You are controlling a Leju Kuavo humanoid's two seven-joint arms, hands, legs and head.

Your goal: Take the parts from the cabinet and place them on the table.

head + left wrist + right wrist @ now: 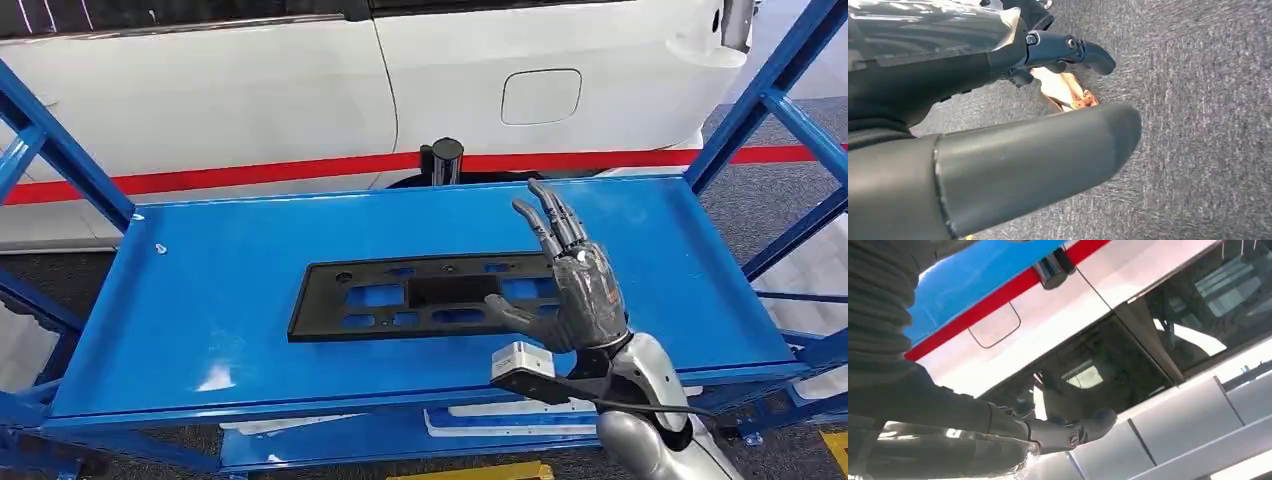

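A flat black plastic part (420, 296) with several cut-outs lies on the blue cabinet shelf (200, 320). My right hand (572, 285) hovers over the part's right end, fingers stretched forward and apart, thumb out towards the part, holding nothing. The right wrist view shows that hand (998, 435) with its fingers extended. My left hand (998, 125) hangs over grey carpet with its thick thumb and dark fingers apart, nothing in it.
Blue slanted frame posts (760, 100) stand at both shelf ends. A white car body (300, 90) with a red stripe is behind the shelf. A black cylinder (445, 160) rises at the shelf's back edge. A lower shelf (400, 435) holds pale flat pieces.
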